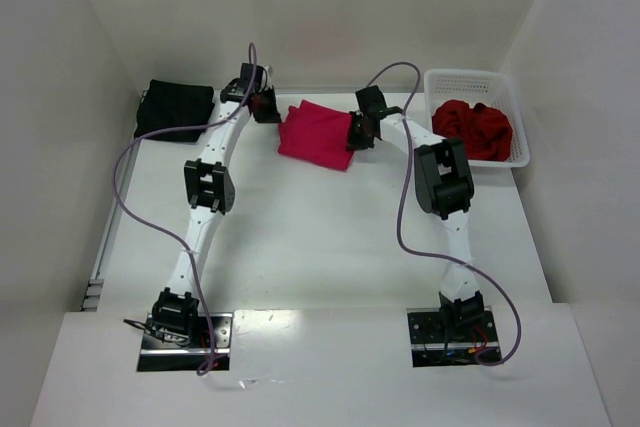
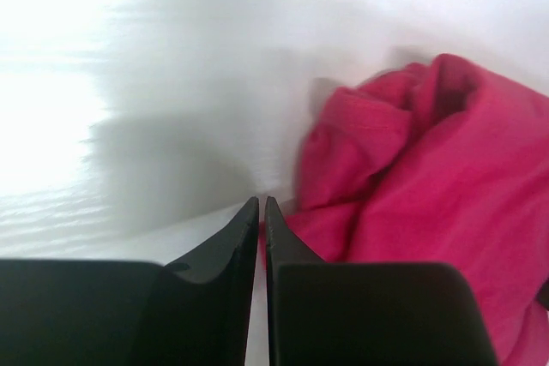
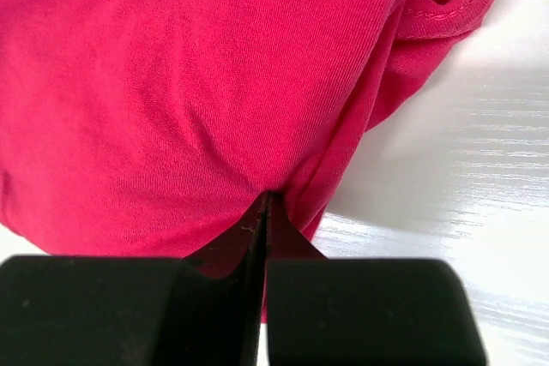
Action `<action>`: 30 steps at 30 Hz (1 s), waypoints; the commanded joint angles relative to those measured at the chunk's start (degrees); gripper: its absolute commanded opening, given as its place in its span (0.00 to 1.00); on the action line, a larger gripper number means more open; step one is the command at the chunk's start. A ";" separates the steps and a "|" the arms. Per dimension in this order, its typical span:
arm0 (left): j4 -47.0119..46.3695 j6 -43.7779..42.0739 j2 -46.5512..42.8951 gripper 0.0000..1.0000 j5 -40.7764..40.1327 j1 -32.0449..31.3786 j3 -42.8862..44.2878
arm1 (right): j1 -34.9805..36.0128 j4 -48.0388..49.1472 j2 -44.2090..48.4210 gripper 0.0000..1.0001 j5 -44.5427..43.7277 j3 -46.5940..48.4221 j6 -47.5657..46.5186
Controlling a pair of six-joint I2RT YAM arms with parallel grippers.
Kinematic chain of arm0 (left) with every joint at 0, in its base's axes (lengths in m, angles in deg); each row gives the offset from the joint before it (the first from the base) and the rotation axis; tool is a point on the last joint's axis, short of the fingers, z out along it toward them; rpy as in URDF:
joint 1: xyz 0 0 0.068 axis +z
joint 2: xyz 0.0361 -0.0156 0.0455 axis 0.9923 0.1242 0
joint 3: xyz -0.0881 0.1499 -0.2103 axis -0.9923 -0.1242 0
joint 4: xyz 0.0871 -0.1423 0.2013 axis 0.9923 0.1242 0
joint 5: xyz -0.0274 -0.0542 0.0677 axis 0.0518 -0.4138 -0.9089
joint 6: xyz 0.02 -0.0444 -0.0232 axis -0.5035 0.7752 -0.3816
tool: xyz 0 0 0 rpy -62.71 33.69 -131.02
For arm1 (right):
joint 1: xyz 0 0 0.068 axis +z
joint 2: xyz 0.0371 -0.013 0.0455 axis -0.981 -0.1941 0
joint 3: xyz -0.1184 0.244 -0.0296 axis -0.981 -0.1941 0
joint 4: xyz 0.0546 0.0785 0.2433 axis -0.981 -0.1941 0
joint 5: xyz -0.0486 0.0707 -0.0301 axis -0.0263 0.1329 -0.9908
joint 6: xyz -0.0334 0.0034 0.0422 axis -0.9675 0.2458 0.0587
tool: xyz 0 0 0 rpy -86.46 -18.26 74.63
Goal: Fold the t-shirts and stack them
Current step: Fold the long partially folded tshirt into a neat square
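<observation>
A crimson-pink t-shirt (image 1: 316,134) lies bunched and partly folded at the back middle of the table. My left gripper (image 1: 268,107) is at its left edge. In the left wrist view the left gripper (image 2: 261,203) has its jaws almost together, with a sliver of the pink cloth (image 2: 429,177) pinched between them. My right gripper (image 1: 358,132) is at the shirt's right edge. The right wrist view shows the right gripper (image 3: 266,196) shut on a pucker of the pink shirt (image 3: 171,83). A folded black t-shirt (image 1: 175,107) lies at the back left. Dark red t-shirts (image 1: 473,129) are heaped in the basket.
A white lattice basket (image 1: 515,97) stands at the back right against the wall. White walls close in the table on the left, back and right. Purple cables loop off both arms above the table.
</observation>
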 commanded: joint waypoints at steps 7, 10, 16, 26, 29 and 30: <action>4.77 -4.31 -3.68 0.35 2.91 1.43 5.40 | -1.47 -2.50 7.53 0.02 -3.55 -2.77 -1.22; 4.77 -7.30 -6.76 0.61 12.57 2.57 1.90 | -2.00 -1.36 9.65 0.09 -0.39 -1.20 -1.22; 5.29 -10.47 -7.91 0.71 25.59 3.63 -3.48 | -2.00 -3.45 6.06 0.12 9.44 7.23 -3.86; 7.40 -13.20 -5.10 0.78 28.68 4.16 -5.94 | -1.39 -7.41 -1.77 0.05 5.26 10.15 -6.58; 7.40 -13.20 -3.96 0.81 29.20 4.16 -6.46 | -1.39 -8.47 -3.17 0.05 1.39 10.68 -7.72; 7.40 -13.20 -3.96 0.85 29.90 4.16 -6.46 | -1.39 -8.47 -3.18 0.05 0.51 10.68 -7.72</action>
